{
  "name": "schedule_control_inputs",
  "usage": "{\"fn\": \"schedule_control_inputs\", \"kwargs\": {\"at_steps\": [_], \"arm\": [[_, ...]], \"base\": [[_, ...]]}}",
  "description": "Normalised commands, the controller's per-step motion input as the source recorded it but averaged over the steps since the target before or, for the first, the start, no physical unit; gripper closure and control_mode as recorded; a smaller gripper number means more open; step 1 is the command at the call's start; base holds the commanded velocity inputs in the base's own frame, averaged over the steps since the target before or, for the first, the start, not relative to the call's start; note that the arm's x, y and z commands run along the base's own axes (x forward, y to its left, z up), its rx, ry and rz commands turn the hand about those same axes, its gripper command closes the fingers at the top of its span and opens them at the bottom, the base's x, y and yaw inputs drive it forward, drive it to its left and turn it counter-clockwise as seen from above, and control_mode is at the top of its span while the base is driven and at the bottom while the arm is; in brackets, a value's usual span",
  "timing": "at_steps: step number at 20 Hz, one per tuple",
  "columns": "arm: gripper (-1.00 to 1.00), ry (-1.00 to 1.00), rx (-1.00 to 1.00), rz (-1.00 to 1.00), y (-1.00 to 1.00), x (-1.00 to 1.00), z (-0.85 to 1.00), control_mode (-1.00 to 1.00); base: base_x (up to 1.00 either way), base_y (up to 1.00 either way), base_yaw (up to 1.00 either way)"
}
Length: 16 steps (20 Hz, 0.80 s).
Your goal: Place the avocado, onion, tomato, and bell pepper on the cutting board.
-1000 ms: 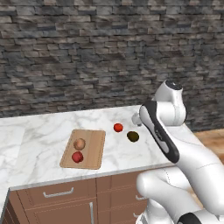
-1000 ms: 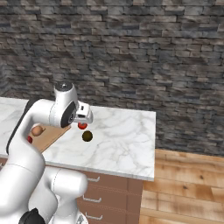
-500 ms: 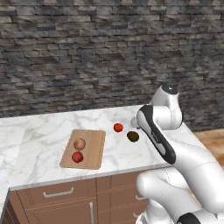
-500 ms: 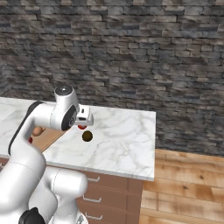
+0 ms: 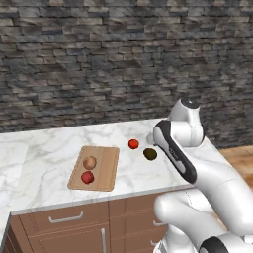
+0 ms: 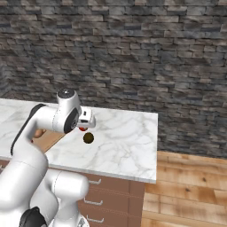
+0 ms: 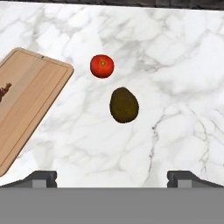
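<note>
On the marble counter (image 5: 44, 163), the board (image 5: 105, 168) lies toward the left with the onion (image 5: 89, 162) and the pepper (image 5: 87, 177) on it, the pepper just in front of the onion. The tomato (image 5: 133, 144) and the avocado (image 5: 150, 154) sit off the board to its right, near each other but apart, directly on the marble. In the hand view the avocado (image 7: 124, 105) lies near the middle with the tomato (image 7: 102, 66) beyond it and a corner of the board (image 7: 30, 96) to the left. The gripper (image 7: 112, 177) hangs above the avocado with its fingertips (image 7: 41, 177) spread wide and nothing between them.
</note>
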Motion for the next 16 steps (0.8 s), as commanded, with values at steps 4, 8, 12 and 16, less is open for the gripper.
{"fn": "schedule_control_inputs", "kwargs": {"at_steps": [4, 8, 12, 16], "arm": [[-1.0, 0.0, -0.01, 0.0, 0.0, 0.16, -0.2, -1.0], [-1.0, 0.02, -0.02, 0.0, 0.0, 0.21, -0.2, -1.0], [-1.0, 0.03, -0.01, 0.0, 0.0, 0.19, -0.14, -1.0], [-1.0, 0.01, 0.0, 0.0, 0.0, 0.19, -0.15, -1.0]], "base": [[0.0, 0.0, 0.0], [0.0, 0.0, 0.0], [0.0, 0.0, 0.0], [0.0, 0.0, 0.0]]}}
